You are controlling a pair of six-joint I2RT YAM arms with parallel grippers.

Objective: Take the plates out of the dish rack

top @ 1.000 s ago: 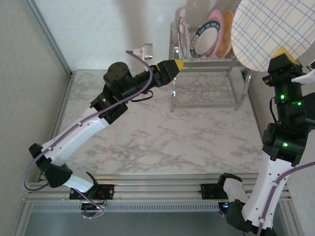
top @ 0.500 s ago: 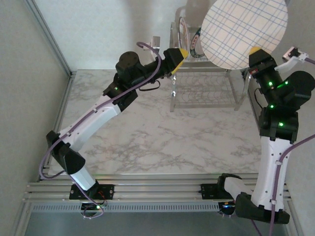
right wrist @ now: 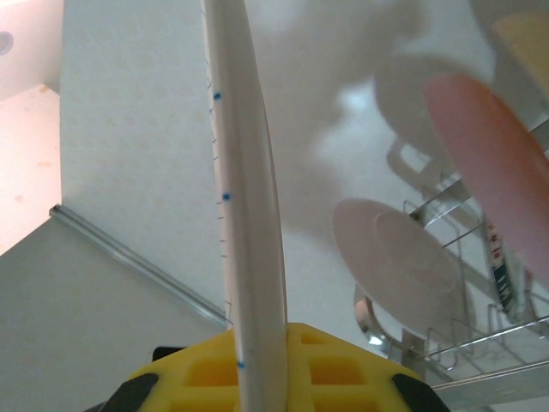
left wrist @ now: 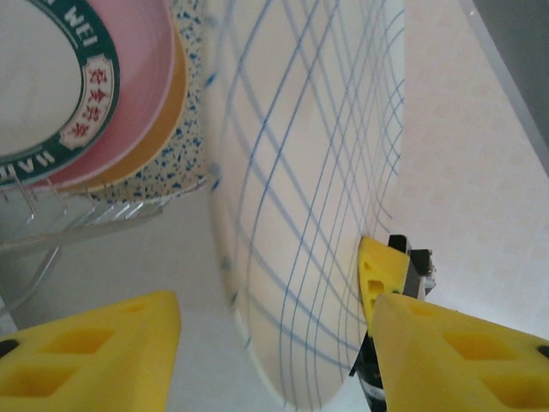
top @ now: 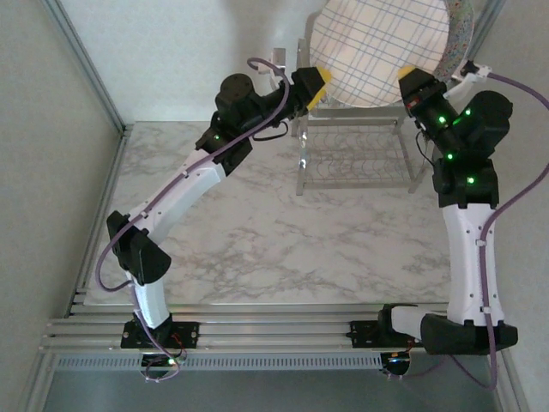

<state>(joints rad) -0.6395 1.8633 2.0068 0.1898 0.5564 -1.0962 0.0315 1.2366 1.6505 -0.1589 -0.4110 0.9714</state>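
As right jaws clamp it, the grid-lined plate (top: 377, 47) has swung leftward

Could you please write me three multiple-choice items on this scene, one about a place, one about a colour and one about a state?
1. Where is the checked plate?
A. lying flat in a sink
B. in the air near the dish rack, clamped by the right gripper
C. on a shelf

2. What colour are its lines?
A. red
B. green
C. blue

3. How is the left gripper?
A. open
B. shut on a cup
C. shut on a cloth

Answers:
1 B, the right wrist view shows its rim clamped between yellow fingers.
2 C, the left wrist view shows blue lines on white.
3 A, its own yellow fingers stand wide apart in that view.
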